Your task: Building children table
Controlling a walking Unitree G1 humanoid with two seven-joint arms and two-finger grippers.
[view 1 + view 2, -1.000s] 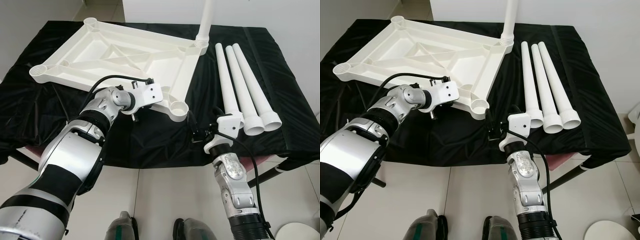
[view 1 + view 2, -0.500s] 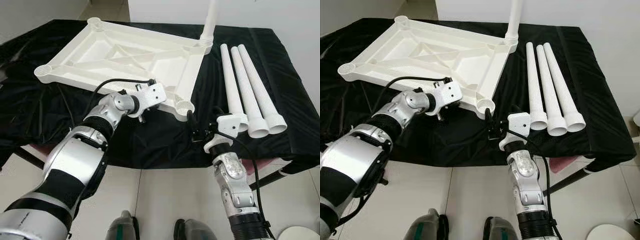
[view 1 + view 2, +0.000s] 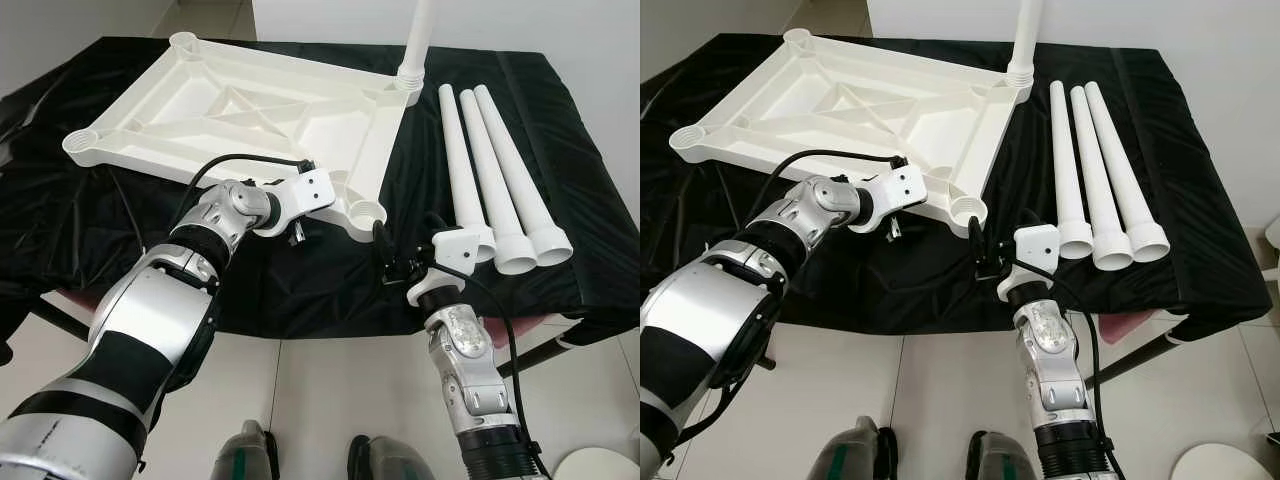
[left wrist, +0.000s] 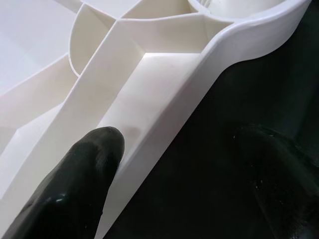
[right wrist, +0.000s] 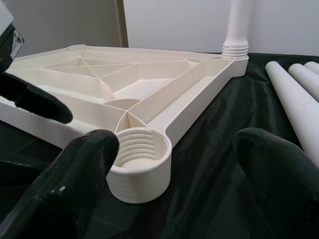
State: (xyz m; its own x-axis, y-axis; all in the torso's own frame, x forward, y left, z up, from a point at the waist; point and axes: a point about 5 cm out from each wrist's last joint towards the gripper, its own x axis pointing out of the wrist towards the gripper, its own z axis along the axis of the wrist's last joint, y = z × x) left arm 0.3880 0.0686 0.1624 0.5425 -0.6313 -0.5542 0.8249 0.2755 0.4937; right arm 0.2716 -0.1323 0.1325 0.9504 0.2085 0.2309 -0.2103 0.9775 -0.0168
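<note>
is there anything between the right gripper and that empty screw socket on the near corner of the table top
Nothing visible. The right gripper is open and faces the threaded socket across bare black cloth. The three loose legs lie off to its right, out of the way.

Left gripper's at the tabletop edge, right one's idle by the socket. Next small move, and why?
Probably shut the left gripper on the tabletop rim: its fingers straddle the edge, open. That steadies the panel while the right gripper fetches a loose leg.
</note>
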